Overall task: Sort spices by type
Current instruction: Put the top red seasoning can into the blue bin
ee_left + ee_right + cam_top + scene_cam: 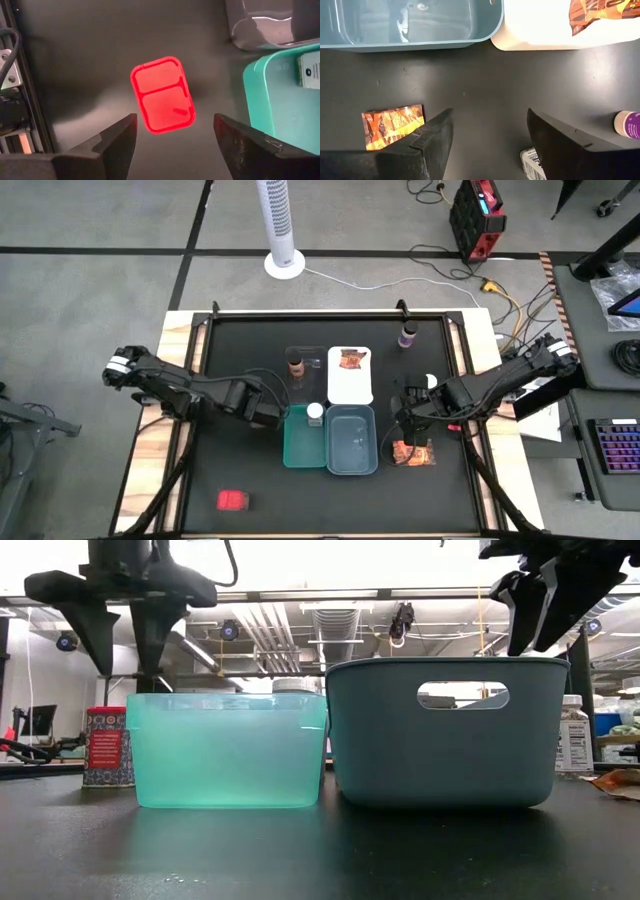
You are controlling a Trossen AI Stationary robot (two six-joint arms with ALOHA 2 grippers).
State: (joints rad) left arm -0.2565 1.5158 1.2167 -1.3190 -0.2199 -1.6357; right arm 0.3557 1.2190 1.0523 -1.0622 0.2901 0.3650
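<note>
My left gripper (175, 117) hangs open above a red box (162, 95) that stands upright on the table left of the teal tray (297, 448). The arm hides this box in the high view. A second red box (233, 500) lies near the front edge. A white-capped jar (315, 413) stands in the teal tray. My right gripper (489, 112) is open above bare table, between an orange packet (392, 125) and another white-capped jar (532, 162). A second packet (350, 359) lies in the white tray, and a brown-capped bottle (295, 365) stands in the clear tray.
The grey-blue tray (351, 462) sits right of the teal one and holds nothing. A purple bottle (407, 335) stands at the far right of the table. The white tray (350, 388) and the clear tray (312, 358) sit behind the two front trays.
</note>
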